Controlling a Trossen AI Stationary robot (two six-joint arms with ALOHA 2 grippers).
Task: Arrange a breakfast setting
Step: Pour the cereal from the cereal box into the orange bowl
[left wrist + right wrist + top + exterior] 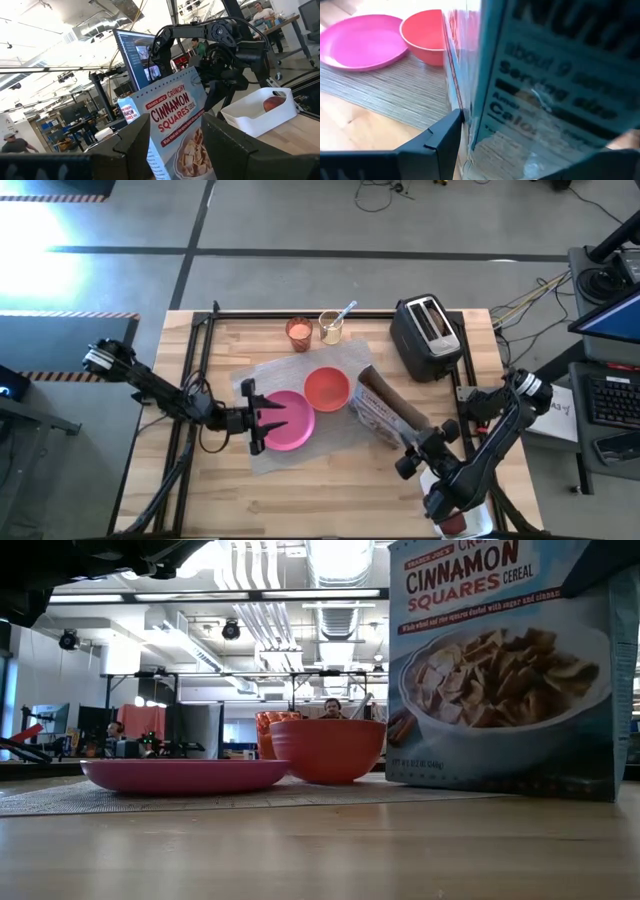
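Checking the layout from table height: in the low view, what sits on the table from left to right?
Pink plate → orange-red bowl → cereal box. An orange cup peeks out behind the bowl's left side, so I leave it out of the order.

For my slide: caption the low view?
Pink plate, orange-red bowl and cereal box on a wooden table.

Bright overhead glare, blurred close-ups
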